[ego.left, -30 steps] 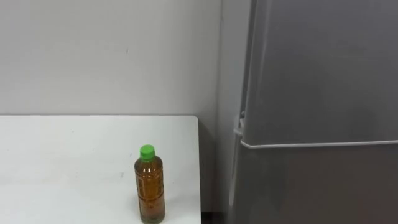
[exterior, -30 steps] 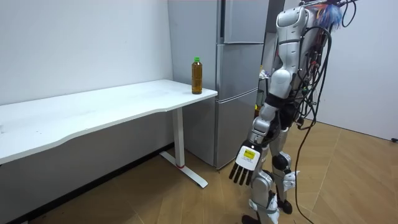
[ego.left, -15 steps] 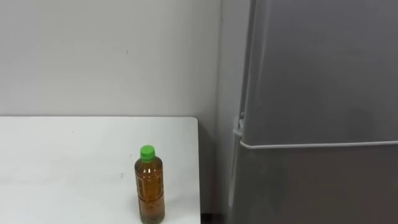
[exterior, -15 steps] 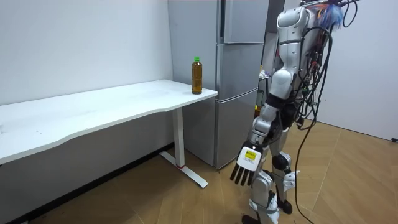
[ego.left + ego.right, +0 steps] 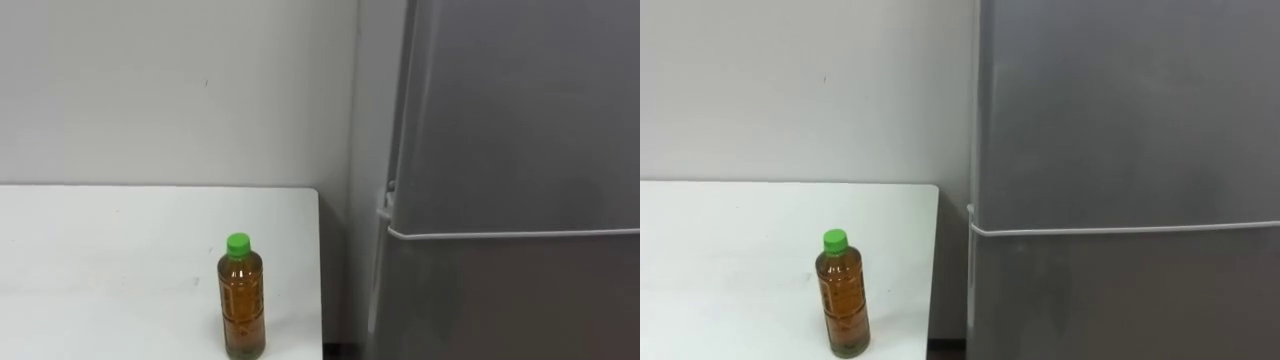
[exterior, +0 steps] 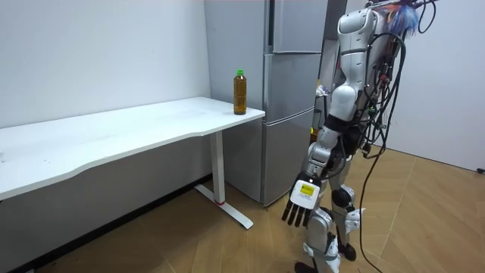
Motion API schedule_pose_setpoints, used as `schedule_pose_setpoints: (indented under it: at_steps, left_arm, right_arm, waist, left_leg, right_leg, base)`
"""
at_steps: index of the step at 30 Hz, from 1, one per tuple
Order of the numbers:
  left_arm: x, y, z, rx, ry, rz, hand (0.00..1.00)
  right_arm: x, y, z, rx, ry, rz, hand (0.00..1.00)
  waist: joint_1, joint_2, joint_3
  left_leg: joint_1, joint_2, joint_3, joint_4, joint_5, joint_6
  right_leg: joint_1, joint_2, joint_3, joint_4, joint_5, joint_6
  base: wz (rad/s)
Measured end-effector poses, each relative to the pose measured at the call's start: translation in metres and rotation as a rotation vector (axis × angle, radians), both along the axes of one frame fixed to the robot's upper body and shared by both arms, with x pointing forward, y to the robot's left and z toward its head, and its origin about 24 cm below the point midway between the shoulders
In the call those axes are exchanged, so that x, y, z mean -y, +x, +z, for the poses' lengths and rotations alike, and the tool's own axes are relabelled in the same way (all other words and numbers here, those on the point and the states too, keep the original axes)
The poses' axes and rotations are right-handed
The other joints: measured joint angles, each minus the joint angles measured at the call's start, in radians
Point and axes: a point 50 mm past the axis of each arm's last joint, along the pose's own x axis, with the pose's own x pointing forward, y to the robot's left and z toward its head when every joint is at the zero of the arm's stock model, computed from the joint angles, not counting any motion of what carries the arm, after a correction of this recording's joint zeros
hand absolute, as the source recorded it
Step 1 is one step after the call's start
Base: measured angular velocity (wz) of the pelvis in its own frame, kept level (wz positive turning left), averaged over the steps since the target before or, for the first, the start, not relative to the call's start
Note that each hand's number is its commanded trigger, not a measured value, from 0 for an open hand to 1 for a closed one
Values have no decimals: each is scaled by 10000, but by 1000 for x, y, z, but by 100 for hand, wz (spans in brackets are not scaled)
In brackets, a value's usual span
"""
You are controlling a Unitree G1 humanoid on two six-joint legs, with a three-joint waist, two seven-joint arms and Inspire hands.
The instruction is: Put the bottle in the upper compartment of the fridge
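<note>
A clear bottle (image 5: pixel 241 297) of amber drink with a green cap stands upright near the right end of the white table (image 5: pixel 100 250), close to its front edge. In the room view the bottle (image 6: pixel 239 92) is on the table corner next to the tall grey fridge (image 6: pixel 295 26). Both fridge doors are closed; the upper door (image 5: pixel 520 110) meets the lower one at a pale seam. I stand on the floor a step back from the fridge. My left hand (image 6: pixel 301 203) hangs by my thigh with straight fingers, holding nothing.
A narrow gap separates the table's right edge from the fridge's side (image 5: pixel 375 150). A plain white wall (image 5: pixel 170 90) runs behind the table. Wooden floor (image 6: pixel 424 220) lies around me.
</note>
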Motion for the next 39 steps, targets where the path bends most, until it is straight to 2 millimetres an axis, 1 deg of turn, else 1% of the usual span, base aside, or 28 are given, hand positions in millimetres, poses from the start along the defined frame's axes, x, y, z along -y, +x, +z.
schedule_pose_setpoints:
  at_steps: [1,2,5,8,11,14,15,16,19,21,22,23,27,31,34,36,37,39]
  left_arm:
    - [0,0,0,8,9,36,0]
    - [-1,1,0,59,34,144,0]
    - [-2,1,0,158,-24,630,0]
    - [-3,2,1,294,-78,1063,0]
    - [-9,6,3,601,72,1762,0]
    - [-14,8,4,714,307,2326,0]
    - [-16,9,5,847,368,2664,0]
    - [-17,11,5,909,417,2754,0]
    - [-21,21,9,1410,544,3247,0]
    - [-25,34,13,2002,620,3697,0]
    - [-27,38,14,2174,658,3849,0]
    - [-30,47,18,2512,768,4030,0]
    - [-42,72,31,3475,1411,4305,0]
    - [-51,89,45,4341,1888,4813,0]
    - [-57,103,57,5150,2117,5140,0]
    - [-63,120,75,6227,2228,5604,0]
    - [-65,124,80,6498,2312,5638,0]
    - [-75,137,98,7369,2702,5788,0]
  right_arm:
    - [0,0,0,-9,-3,11,0]
    - [0,0,0,-11,-4,10,0]
    - [1,-1,0,-15,-28,7,0]
    - [3,-2,1,25,-69,17,0]
    - [5,-1,1,77,-134,-37,0]
    - [8,0,2,109,-253,21,0]
    - [9,1,2,126,-283,86,0]
    - [10,1,3,142,-273,90,0]
    - [15,1,4,219,-243,-19,0]
    - [17,2,5,296,-285,-71,0]
    - [17,3,5,295,-288,-68,0]
    - [18,3,5,311,-328,-80,0]
    - [17,6,5,382,-382,238,0]
    - [17,7,5,441,-429,344,0]
    - [16,7,5,557,-436,228,0]
    - [16,3,5,514,-423,170,0]
    - [16,3,5,500,-421,163,0]
    - [16,5,6,675,-462,262,0]
  waist:
    - [-2,0,0]
    - [2,47,-17]
    - [-4,88,-7]
    - [16,177,-19]
    - [20,254,-19]
    - [23,323,13]
    - [4,382,3]
    - [1,380,17]
    - [8,486,36]
    - [-8,547,45]
    - [-7,553,46]
    - [-7,560,46]
    - [5,520,37]
    - [23,527,19]
    - [85,574,-3]
    - [219,556,-9]
    - [244,548,-10]
    - [331,572,-12]
  left_leg:
    - [0,0,0,2,0,0]
    - [0,3,0,11,0,0]
    - [0,5,-3,35,-1,0]
    - [-2,9,-8,63,-8,-7]
    - [16,9,-16,69,-7,-8]
    - [27,6,-14,86,-7,-6]
    - [26,7,-16,88,-7,-7]
    - [26,8,-18,87,-6,-7]
    - [27,7,-25,94,-6,-7]
    - [28,6,-32,92,-2,-8]
    - [28,5,-31,89,0,-10]
    - [19,5,-29,88,2,-11]
    - [22,-1,-12,85,2,-10]
    - [24,-1,-10,89,2,-10]
    - [23,1,-7,91,2,-10]
    - [17,4,-11,133,2,-10]
    - [11,3,-12,129,2,-10]
    - [-5,2,-11,101,1,-9]
  right_leg:
    - [0,0,0,0,0,0]
    - [6,0,1,2,1,-1]
    - [9,-1,1,19,2,-3]
    - [15,0,-3,45,2,-3]
    - [21,-1,0,76,2,-3]
    - [24,-9,-3,98,2,-3]
    - [25,-8,-2,98,2,-3]
    - [25,-8,-2,98,2,-2]
    - [32,-9,-6,100,1,-2]
    - [41,-8,-13,101,1,-2]
    - [37,-8,-11,101,1,-2]
    - [21,-9,-7,103,0,-2]
    - [16,-12,23,87,-4,0]
    - [10,-11,36,71,-4,0]
    - [-5,-7,53,68,-4,0]
    - [-6,-6,25,65,-4,-1]
    - [-6,-8,22,67,-4,-1]
    - [-25,-10,26,92,-4,-1]
  base:
    - [0]
    - [0]
    - [0]
    - [0]
    - [0]
    - [0]
    - [0]
    - [0]
    - [0]
    - [0]
    - [0]
    - [0]
    - [0]
    - [0]
    - [0]
    - [0]
    - [0]
    - [0]
